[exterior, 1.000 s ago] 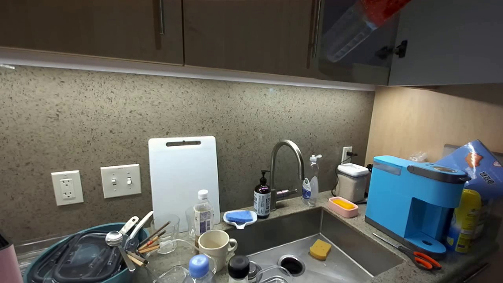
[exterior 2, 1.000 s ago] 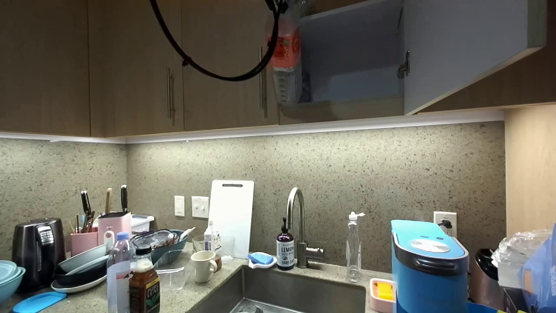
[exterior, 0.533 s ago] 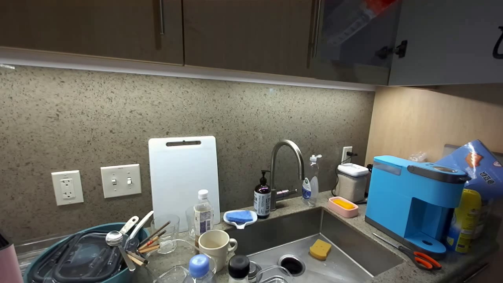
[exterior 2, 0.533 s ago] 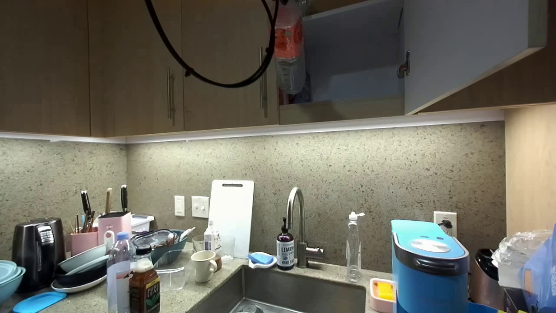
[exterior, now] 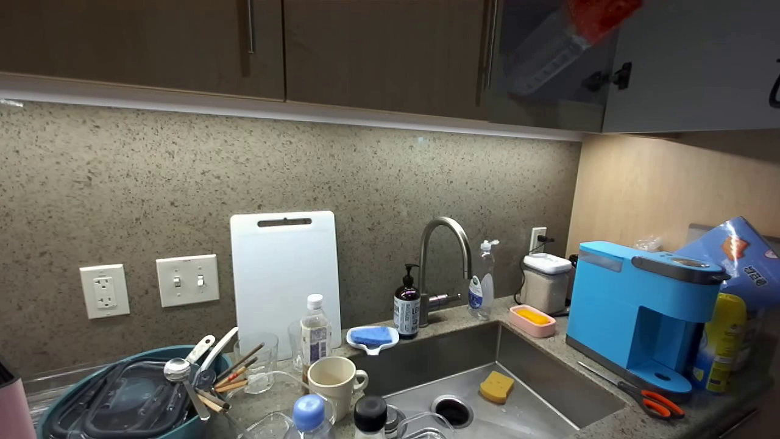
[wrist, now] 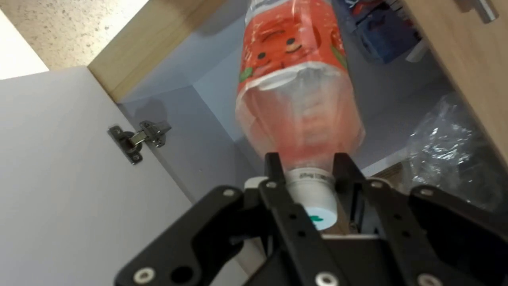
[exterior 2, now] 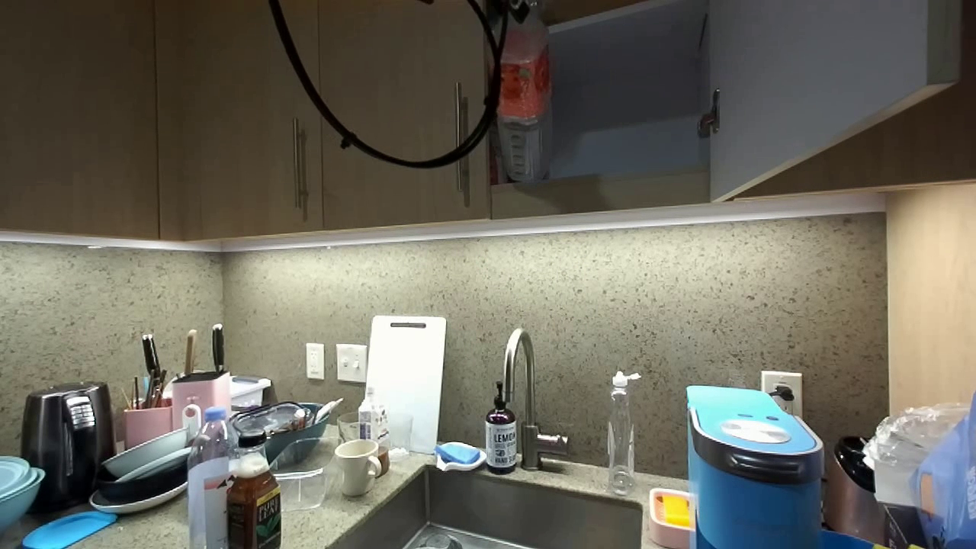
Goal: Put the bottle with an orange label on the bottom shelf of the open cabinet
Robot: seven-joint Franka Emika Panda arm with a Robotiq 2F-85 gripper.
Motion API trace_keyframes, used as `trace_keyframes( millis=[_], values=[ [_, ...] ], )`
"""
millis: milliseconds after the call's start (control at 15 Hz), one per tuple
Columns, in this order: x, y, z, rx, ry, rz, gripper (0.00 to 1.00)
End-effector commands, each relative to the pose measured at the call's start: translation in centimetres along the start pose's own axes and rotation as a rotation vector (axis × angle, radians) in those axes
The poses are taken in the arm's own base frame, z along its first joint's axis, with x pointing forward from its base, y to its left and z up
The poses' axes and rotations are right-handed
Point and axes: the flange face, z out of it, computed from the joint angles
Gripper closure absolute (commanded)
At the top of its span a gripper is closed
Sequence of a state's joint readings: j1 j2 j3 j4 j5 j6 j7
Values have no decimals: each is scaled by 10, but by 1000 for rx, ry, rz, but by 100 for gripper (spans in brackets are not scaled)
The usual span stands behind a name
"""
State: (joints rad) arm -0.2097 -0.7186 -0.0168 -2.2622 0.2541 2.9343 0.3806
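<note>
The clear bottle with the orange-red label hangs tilted, cap toward my gripper. Its label also shows in both exterior views. My gripper is shut on its neck, just by the white cap, in the wrist view. The open cabinet is behind and around the bottle's lower end, which sits at the left of the opening, close above the bottom board. I cannot tell whether the base touches the bottom shelf. The cabinet opening also shows in an exterior view. The bottle's top is cut off there.
The open door stands at the opening's right, with a metal hinge. A closed door borders its left. Blue-red packages and crinkled clear plastic are inside. A black cable hangs in front. The sink lies below.
In an exterior view the bottle has shifted right over the second. It rose by half a second ago and has since come down, its base now nearer the cabinet's bottom edge. It stays gripped.
</note>
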Motion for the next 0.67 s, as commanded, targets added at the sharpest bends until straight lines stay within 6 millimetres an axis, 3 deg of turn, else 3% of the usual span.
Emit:
trace_keyframes(
  millis=[0,267,400,600],
  values=[
    [15,30,24,-92,122,61,88],
    [29,62,49,-138,303,147,88],
    [19,72,67,-145,332,162,88],
    [-13,76,98,-139,296,148,88]
  ],
)
